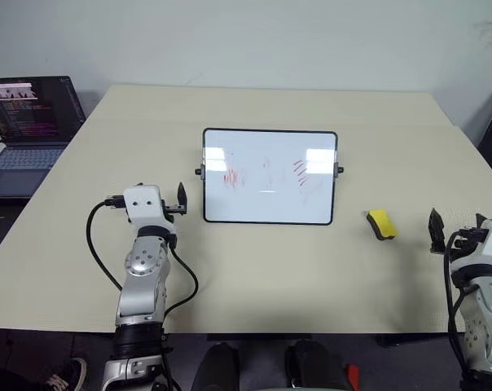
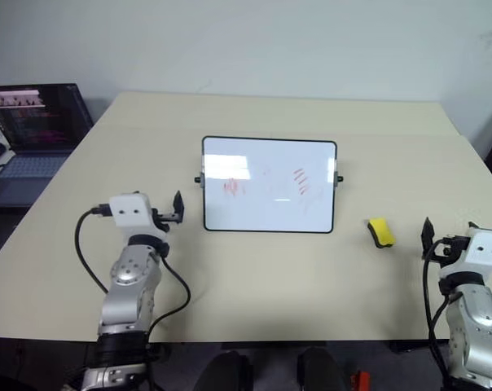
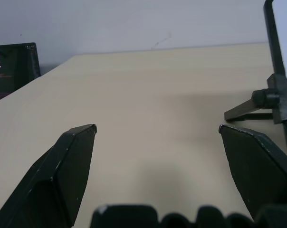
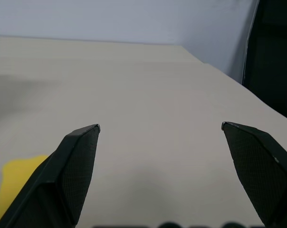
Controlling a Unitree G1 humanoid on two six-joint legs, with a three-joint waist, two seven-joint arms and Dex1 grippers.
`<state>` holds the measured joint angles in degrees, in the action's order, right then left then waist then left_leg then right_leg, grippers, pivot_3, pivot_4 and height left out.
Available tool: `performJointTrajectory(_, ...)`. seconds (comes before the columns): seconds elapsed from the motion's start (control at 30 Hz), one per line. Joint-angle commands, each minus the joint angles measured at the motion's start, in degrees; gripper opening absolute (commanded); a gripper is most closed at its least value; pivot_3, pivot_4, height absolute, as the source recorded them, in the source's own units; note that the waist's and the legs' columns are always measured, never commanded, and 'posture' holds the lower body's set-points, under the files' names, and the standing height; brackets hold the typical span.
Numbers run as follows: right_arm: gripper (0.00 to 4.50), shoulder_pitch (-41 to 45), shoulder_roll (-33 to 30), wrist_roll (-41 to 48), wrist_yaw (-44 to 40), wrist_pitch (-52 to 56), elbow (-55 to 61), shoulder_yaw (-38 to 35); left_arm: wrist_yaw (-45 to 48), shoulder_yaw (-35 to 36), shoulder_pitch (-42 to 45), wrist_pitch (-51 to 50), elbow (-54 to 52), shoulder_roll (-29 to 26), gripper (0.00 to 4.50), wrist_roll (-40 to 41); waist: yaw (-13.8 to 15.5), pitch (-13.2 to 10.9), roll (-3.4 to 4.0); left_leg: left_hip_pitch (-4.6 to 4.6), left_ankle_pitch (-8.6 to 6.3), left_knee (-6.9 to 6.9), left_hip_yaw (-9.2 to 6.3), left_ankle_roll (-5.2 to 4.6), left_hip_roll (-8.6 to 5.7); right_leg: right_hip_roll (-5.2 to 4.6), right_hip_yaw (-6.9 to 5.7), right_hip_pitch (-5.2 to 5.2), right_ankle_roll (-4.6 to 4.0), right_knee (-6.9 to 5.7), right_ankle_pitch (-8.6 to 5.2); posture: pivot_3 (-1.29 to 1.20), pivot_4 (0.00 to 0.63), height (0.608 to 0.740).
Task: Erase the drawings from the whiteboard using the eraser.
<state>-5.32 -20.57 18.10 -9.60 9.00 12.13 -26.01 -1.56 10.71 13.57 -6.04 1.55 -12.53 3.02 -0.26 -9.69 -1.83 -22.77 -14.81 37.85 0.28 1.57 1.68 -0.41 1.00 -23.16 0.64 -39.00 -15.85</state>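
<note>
Looks like an office or robotics lab room, set up for bench tests. Big beige table [image 1: 254, 269] fills most of the frame, plain matte top, pushed close to a bare white wall [image 1: 246, 41] along the top. Open laptop [image 1: 26, 130] at upper left on a lower side surface, screen showing dark code-editor text in coloured lines. Small desktop whiteboard [image 1: 270, 176] on a stand at table centre, yellow eraser [image 1: 381, 224] right of it. Dark panel or furniture edge at far right. A shoe [image 1: 65, 375] at lower left, dark floor below the table edge. No home or kitchen items.
</note>
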Motion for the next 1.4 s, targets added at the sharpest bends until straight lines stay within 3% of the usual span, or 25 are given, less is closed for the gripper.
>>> performJointTrajectory(0.03,4.48,-0.01,-0.05,1.03,0.62,1.10,3.28,-1.32,0.29,0.74,-0.06,1.72,1.33,-0.54,4.50,-0.35,-0.02,0.00,0.00,0.01,0.00,0.00,0.01,0.00,0.00,0.00,0.00,0.00,0.00,0.00,0.00,0.00,0.150,0.740)
performJointTrajectory(0.17,4.48,-0.90,0.52,-0.55,1.47,2.58,3.97,0.00,-1.96,2.16,-0.51,1.96,1.48,0.09,4.50,-0.34,0.02,0.00,-0.01,0.01,0.00,0.02,0.00,0.00,-0.01,0.01,-0.01,0.01,0.00,0.00,0.00,0.00,0.150,0.740)
performJointTrajectory(0.4,4.48,0.95,1.28,1.63,1.33,4.91,6.83,-0.01,-0.04,5.52,-0.27,2.71,0.45,-4.53,4.50,0.83,-0.06,0.00,0.00,0.01,0.00,0.02,0.01,0.00,0.01,0.01,0.00,0.00,0.00,0.00,0.00,0.00,0.150,0.740)
performJointTrajectory(0.57,4.48,3.52,2.45,2.38,2.32,9.33,12.20,4.03,11.04,8.16,1.58,3.69,-0.50,-10.83,4.50,8.02,-0.09,-0.01,0.02,0.03,0.00,0.01,0.00,0.00,0.07,0.01,-0.01,-0.01,-0.01,-0.02,0.00,0.00,0.150,0.740)
performJointTrajectory(0.7,4.48,2.62,-0.74,7.92,2.23,24.04,21.38,6.65,29.54,2.72,7.12,-0.69,-2.59,-16.25,4.50,16.52,0.69,-0.03,-0.01,-0.06,0.01,0.05,-0.09,0.01,0.00,0.04,-0.13,-0.01,-0.01,0.01,0.00,0.00,0.150,0.740)
performJointTrajectory(0.97,4.48,8.81,-3.23,13.27,5.51,39.07,29.32,8.73,54.05,-3.85,14.92,-15.85,-9.35,-26.58,4.50,29.69,-0.82,-0.06,0.02,-0.05,0.00,0.02,0.00,0.01,-0.01,0.06,-0.02,-0.02,0.01,0.04,-0.02,0.00,0.150,0.740)
performJointTrajectory(1.17,4.48,15.38,-5.15,15.01,6.35,51.73,22.26,8.57,67.25,-16.02,19.94,-12.34,-9.33,-28.76,4.50,23.60,-1.38,-0.07,0.03,-0.01,0.00,0.01,-0.06,0.00,0.01,0.27,-0.03,-0.02,0.08,0.01,-0.12,0.00,0.150,0.740)
performJointTrajectory(1.4,4.48,19.27,-6.26,9.86,5.36,49.31,14.28,11.69,70.26,-20.04,26.77,-8.35,-2.76,-23.35,4.50,19.93,-1.32,-0.10,0.02,-0.14,-0.01,0.03,-0.03,-0.02,-0.04,0.25,0.00,-0.10,0.05,0.08,-0.10,0.00,0.150,0.740)
